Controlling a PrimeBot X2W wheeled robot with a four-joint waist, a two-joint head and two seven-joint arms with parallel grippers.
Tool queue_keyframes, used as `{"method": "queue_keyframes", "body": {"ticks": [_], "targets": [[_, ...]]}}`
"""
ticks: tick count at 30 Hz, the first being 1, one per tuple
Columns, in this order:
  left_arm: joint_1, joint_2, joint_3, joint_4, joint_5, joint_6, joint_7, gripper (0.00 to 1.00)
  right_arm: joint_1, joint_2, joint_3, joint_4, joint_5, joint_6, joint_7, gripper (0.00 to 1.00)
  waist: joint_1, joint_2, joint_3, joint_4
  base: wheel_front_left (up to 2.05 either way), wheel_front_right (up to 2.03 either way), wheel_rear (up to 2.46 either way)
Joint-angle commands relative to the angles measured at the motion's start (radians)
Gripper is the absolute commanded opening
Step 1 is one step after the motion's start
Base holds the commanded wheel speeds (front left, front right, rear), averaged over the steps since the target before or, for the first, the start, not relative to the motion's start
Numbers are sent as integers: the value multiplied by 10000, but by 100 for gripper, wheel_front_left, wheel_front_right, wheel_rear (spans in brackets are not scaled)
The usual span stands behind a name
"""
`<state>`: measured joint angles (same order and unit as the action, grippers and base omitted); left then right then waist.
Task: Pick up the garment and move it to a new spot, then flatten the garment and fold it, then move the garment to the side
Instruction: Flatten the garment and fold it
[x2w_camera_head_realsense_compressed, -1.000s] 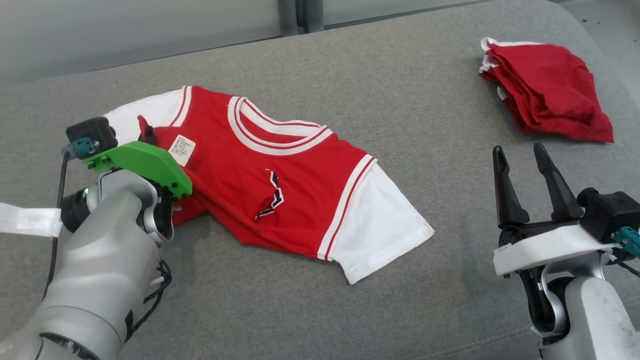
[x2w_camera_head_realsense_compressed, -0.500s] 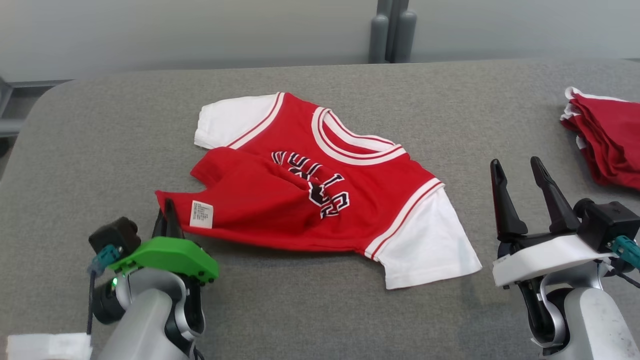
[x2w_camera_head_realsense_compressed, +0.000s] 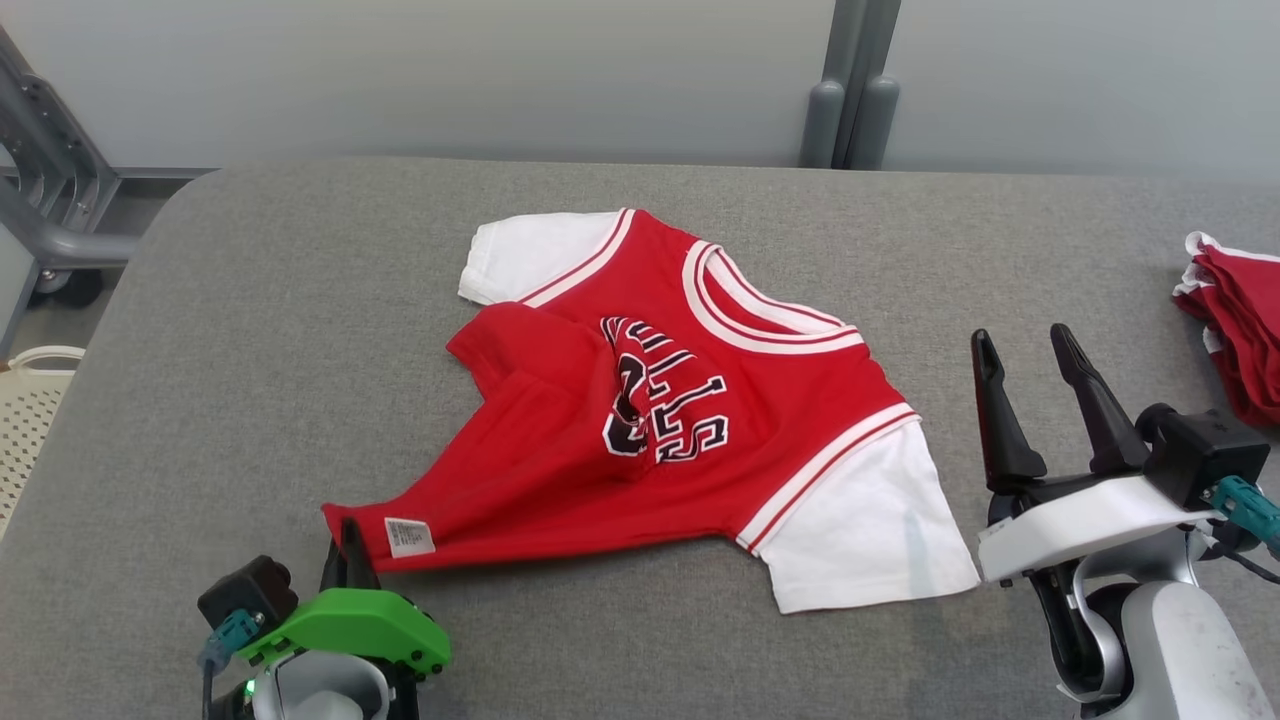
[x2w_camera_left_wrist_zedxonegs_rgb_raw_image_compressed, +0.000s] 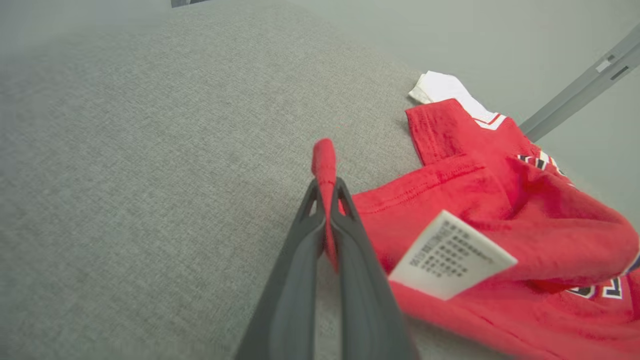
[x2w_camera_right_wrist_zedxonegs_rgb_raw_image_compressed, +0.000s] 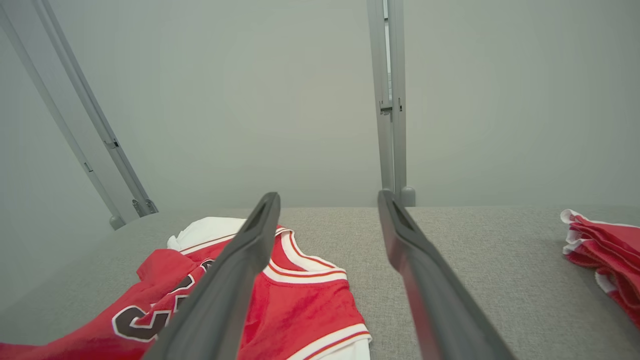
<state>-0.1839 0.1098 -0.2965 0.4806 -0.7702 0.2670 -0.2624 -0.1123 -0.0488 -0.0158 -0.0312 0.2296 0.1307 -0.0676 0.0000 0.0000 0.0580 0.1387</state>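
A red garment (x2w_camera_head_realsense_compressed: 640, 420) with white sleeves and dark lettering lies spread and partly rumpled on the grey cushioned surface (x2w_camera_head_realsense_compressed: 260, 330). My left gripper (x2w_camera_head_realsense_compressed: 345, 535) at the lower left is shut on the garment's near hem corner, beside the white care label (x2w_camera_head_realsense_compressed: 409, 537). The left wrist view shows red cloth (x2w_camera_left_wrist_zedxonegs_rgb_raw_image_compressed: 325, 165) pinched between the closed fingers (x2w_camera_left_wrist_zedxonegs_rgb_raw_image_compressed: 300, 250) and poking out past the tips. My right gripper (x2w_camera_head_realsense_compressed: 1020, 345) stands open at the lower right, off the white sleeve (x2w_camera_head_realsense_compressed: 870, 520), with nothing between its fingers (x2w_camera_right_wrist_zedxonegs_rgb_raw_image_compressed: 235, 270).
A folded pile of red clothes (x2w_camera_head_realsense_compressed: 1235, 325) lies at the right edge, also as a red pile (x2w_camera_right_wrist_zedxonegs_rgb_raw_image_compressed: 605, 250) in the right wrist view. A grey post (x2w_camera_head_realsense_compressed: 850, 90) stands behind the surface. A metal frame (x2w_camera_head_realsense_compressed: 50, 190) and a pale basket (x2w_camera_head_realsense_compressed: 30, 410) are off the left edge.
The camera view has shifted. My left gripper has pulled the hem corner toward me, unfolding the lower part of the garment so the lettering shows. The right gripper has also moved.
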Motion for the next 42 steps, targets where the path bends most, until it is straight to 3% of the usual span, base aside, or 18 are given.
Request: {"method": "queue_keyframes", "body": {"ticks": [1,7,8,9,10,11,20,27,35,42], "targets": [[133,-48,63,236,30,-87,-26,0,58,-33,28,37,21,1,37,100,0,0,-17,-11,0,0,0],[-104,-190,166,1208,-147,-236,-28,0,26,-33,89,53,20,1,58,100,0,0,-24,-135,0,0,0],[-153,-206,206,1317,-149,-273,-26,9,24,-33,93,47,23,1,40,100,0,0,-21,-161,0,0,0],[-187,-227,258,1407,-172,-282,-27,45,25,-33,94,35,24,1,41,100,0,0,-15,-183,0,0,0],[-210,-247,297,1501,-165,-299,-27,90,28,-33,83,23,23,1,42,100,0,0,-11,-201,0,0,0],[-223,-272,364,1615,-118,-369,-27,100,41,-32,51,7,10,1,38,100,0,0,-2,-218,0,0,0],[-205,78,762,1465,283,-490,-27,100,89,-32,-29,79,51,1,-36,100,0,0,-97,-153,0,0,0],[-633,411,498,1156,653,-708,132,100,122,-35,95,216,133,1,-76,100,0,0,-314,-289,0,0,0],[-1832,403,-181,1313,882,-1117,1065,100,93,-32,234,98,2,1,54,100,0,0,-194,-948,0,0,0],[-3098,285,-602,2248,895,-1471,2067,100,-116,-32,402,-100,-134,1,213,100,0,0,232,-1686,0,0,0]]}}
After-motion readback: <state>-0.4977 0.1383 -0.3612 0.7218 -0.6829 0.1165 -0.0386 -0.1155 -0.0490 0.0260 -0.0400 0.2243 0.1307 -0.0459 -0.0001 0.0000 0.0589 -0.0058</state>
